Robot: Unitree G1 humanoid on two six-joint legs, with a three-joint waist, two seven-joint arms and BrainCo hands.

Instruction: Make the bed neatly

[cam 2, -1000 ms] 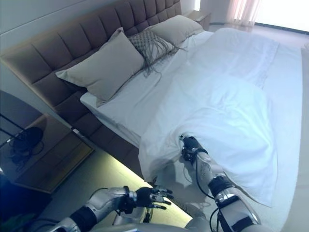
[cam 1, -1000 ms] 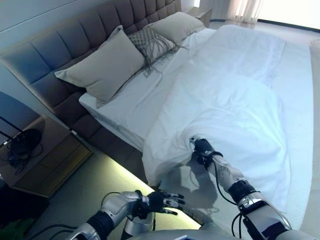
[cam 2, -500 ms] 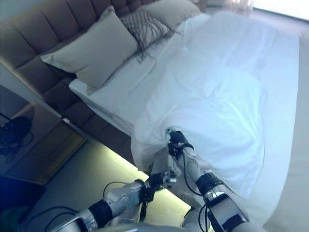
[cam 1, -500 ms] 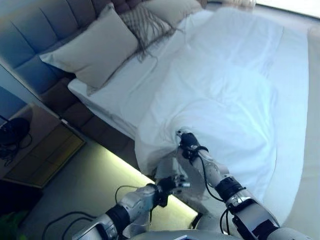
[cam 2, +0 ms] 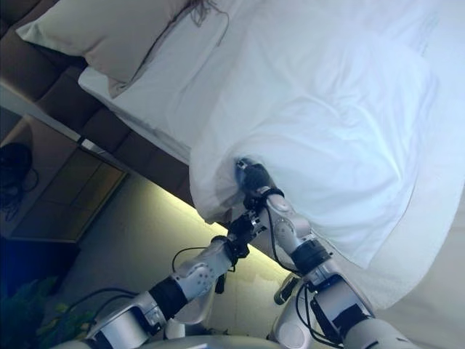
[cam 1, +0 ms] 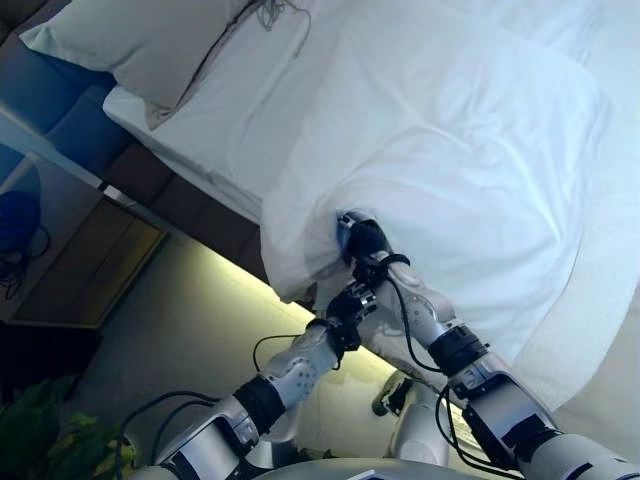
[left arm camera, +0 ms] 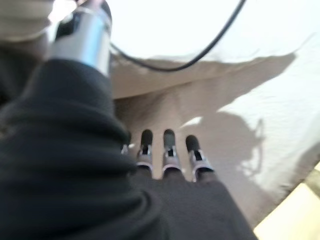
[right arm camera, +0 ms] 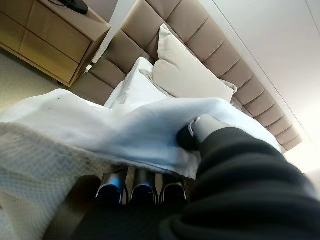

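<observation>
A white duvet lies rumpled across the bed, its near corner hanging over the bed's side. My right hand is shut on that hanging edge. In the right wrist view the thumb presses on top of the white cloth and the fingers curl beneath it. My left hand is raised just below the right wrist, close to the hanging corner. Its fingers are straight and hold nothing, pointing at the shaded cloth and bed side.
A beige pillow leans on the white sheet at the head of the bed. The brown bed base has a lit strip beneath it. A wooden nightstand stands to the left, with a green plant lower left.
The camera has tipped down and closer to the bed. My left hand has moved across and down to just under the right wrist. The right hand still holds the duvet edge.
</observation>
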